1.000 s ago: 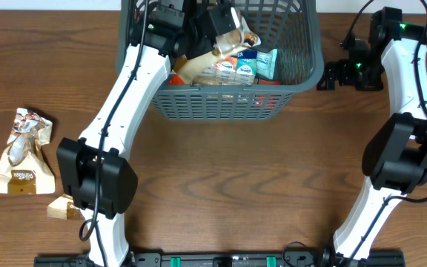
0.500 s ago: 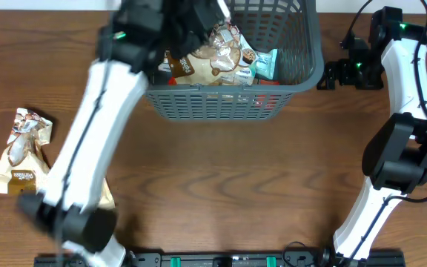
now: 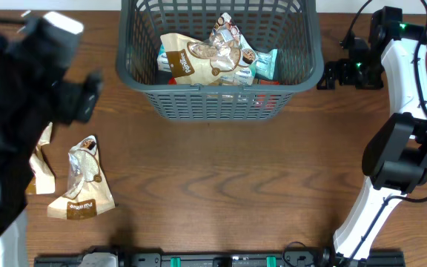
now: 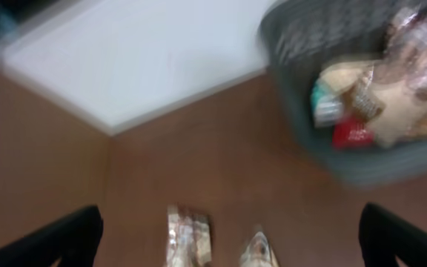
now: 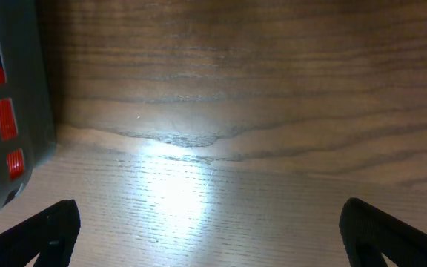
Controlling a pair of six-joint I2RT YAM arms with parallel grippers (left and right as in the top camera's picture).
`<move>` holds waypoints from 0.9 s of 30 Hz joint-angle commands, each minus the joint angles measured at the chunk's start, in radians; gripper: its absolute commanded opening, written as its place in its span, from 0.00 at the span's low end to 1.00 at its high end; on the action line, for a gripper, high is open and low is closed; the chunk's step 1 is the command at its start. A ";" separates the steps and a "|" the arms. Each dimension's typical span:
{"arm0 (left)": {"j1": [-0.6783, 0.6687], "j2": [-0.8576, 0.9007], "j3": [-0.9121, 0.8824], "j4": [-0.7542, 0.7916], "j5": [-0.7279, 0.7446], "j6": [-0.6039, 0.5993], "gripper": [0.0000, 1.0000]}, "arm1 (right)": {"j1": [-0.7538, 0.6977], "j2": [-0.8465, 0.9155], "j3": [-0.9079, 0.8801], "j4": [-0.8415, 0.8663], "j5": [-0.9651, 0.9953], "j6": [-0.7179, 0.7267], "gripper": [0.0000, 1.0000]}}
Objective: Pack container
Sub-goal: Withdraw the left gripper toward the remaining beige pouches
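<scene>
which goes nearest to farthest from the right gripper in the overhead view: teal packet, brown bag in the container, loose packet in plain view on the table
From the right gripper:
1. teal packet, at the right end of the container.
2. brown bag, in the container's left half.
3. loose packet, far left on the table.

We log the container (image 3: 221, 100) as dark grey plastic, matt, with smooth moulded lattice walls. The table (image 3: 236, 178) is brown wood grain, satin-finished, showing a pale glare patch in the right wrist view. The snack packet (image 3: 82, 185) looks like crinkled, glossy film.
</scene>
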 commanded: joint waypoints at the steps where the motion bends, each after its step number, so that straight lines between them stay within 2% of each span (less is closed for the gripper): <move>1: 0.069 0.004 -0.001 -0.134 -0.053 -0.133 0.99 | 0.009 0.007 -0.005 0.002 0.002 -0.012 0.99; 5: 0.171 0.025 -0.009 -0.289 -0.059 -0.234 0.98 | 0.010 0.007 -0.005 -0.002 0.002 -0.012 0.99; 9: 0.257 0.023 -0.082 -0.328 -0.050 -0.251 0.98 | 0.010 0.007 -0.005 0.003 0.002 -0.012 0.99; 14: 0.312 0.019 -0.271 -0.218 0.032 -0.251 0.98 | 0.010 0.007 -0.005 0.021 0.002 -0.012 0.99; 20: 0.333 0.032 -0.576 -0.046 0.041 -0.252 0.99 | 0.010 0.007 -0.005 0.025 0.002 -0.012 0.99; 27: 0.334 0.109 -0.803 0.125 0.076 -0.251 0.99 | 0.010 0.007 -0.005 0.030 0.002 -0.012 0.99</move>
